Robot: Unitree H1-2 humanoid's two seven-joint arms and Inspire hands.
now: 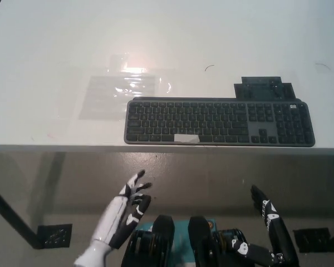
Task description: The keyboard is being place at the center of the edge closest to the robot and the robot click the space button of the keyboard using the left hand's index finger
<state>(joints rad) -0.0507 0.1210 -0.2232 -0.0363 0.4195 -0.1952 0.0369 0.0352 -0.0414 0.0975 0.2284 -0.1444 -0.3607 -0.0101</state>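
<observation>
- White table (pixel 44 44) filled the upper part of the head view.
- We saw the dark keyboard (pixel 219 122) lying by its near edge, a bit right of the middle.
- Our white left hand (pixel 128 207) hung below the table edge, fingers partly curled, holding nothing.
- Our black right hand (pixel 271 219) rested low on the right; we could not tell if it was open.
- We guessed the press was not done yet: the left hand must rise and poke the space bar (pixel 186 138), marked by a pale patch.
- Key letters were too tiny to read.
</observation>
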